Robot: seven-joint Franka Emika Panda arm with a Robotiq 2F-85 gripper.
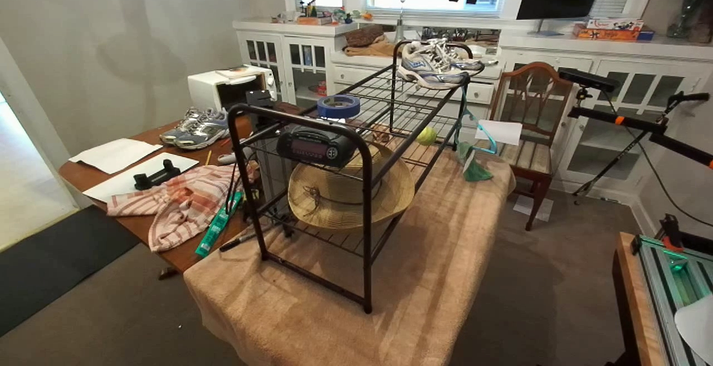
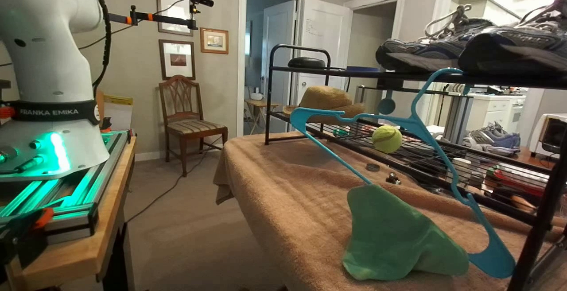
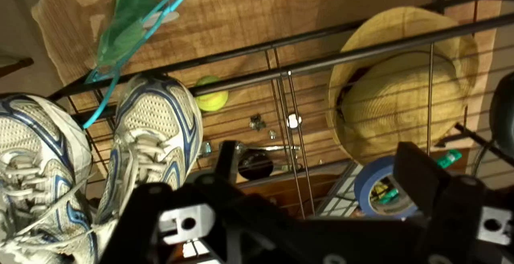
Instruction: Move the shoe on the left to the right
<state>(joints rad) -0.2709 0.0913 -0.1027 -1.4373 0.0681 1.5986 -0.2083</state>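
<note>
Shoe (image 3: 44, 167): pale, blue trim; left one of the pair in the wrist view, partly cut off by the picture edge; on the rack (image 1: 367, 232), top shelf, at one end.
Mate (image 3: 156, 127): just beside it, same shelf; hand (image 3: 321, 163) overlaps its heel part in the wrist view.
Hanger (image 2: 416, 127): blue, at the shelf edge; hook end between the two toes in the wrist view, crowding them.
Green cloth (image 2: 394, 238): on the hanger's lower part.
Tape (image 1: 338, 111): blue roll, top shelf, well apart from the pair.
Clock radio (image 1: 315, 147): black, top shelf, near the tape, opposite end from the pair.
Straw hat (image 3: 393, 99): lower shelf, below the clock end.
Tennis ball (image 2: 386, 139): yellow-green, lower shelf.
Towel-covered surface (image 1: 434, 277): tan; rack stands on it.
Wood surface (image 1: 78, 177): alongside; carries grey shoes (image 1: 195, 132), dumbbell (image 1: 157, 176), striped cloth (image 1: 192, 196), papers (image 1: 114, 154).
Arm band (image 2: 53, 113): reads FRANKA EMIKA.
Shoe side: blue logo, lettering unreadable.
Clock face: reddish digits, too dim to read.
Game boxes (image 1: 610, 32): print too small.
Hand state: fingers wide apart, bare gap; in an exterior view it hangs well above the shelf, clear of both shoes.
</note>
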